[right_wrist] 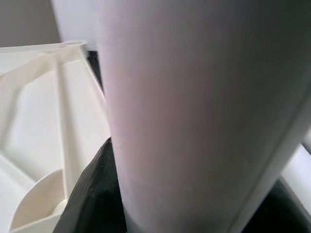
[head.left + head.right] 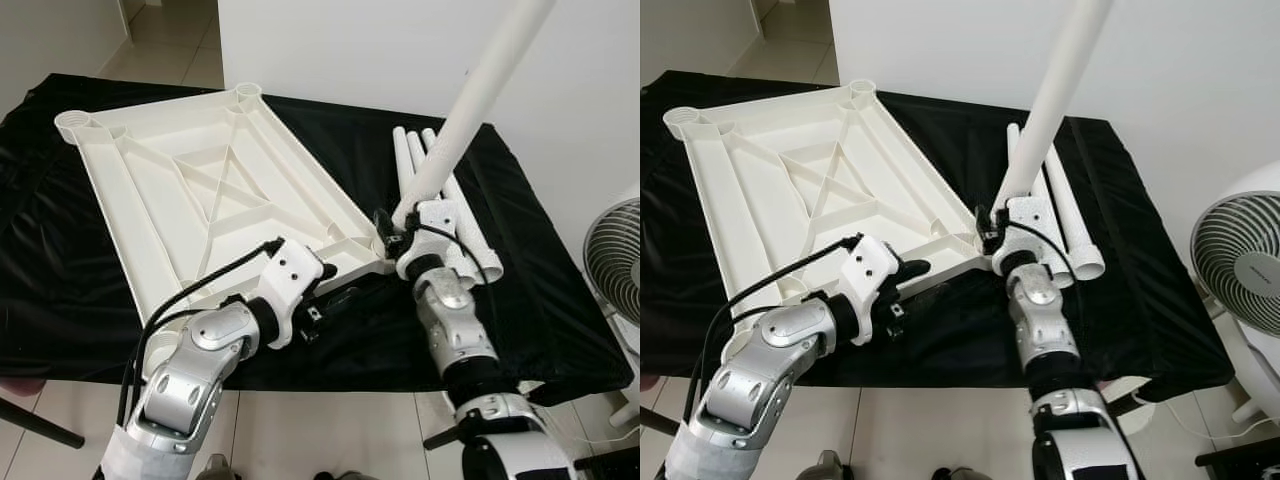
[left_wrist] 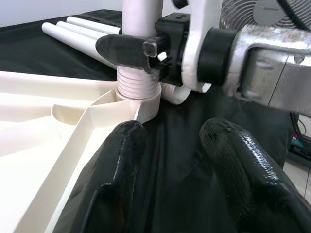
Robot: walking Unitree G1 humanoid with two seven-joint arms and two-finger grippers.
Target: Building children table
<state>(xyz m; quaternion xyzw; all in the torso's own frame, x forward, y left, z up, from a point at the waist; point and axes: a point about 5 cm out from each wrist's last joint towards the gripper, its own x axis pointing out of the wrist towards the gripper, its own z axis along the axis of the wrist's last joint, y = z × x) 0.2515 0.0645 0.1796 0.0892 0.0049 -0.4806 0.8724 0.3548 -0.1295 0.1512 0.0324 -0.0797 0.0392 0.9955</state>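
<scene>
At the near edge of the black-draped table [image 2: 560, 330], the left gripper [image 2: 330, 300] hovers beside the white tabletop's [image 2: 190, 190] near corner, fingers [image 3: 112, 165] parted, holding nothing. Just beyond, the right gripper [image 2: 392, 232] is clenched around a white table leg [image 2: 470, 100] standing tilted in that corner's socket [image 3: 138, 94]. Three spare legs [image 2: 425, 160] lie toward the table's far right corner. A fan [image 2: 615, 260] stands right.
</scene>
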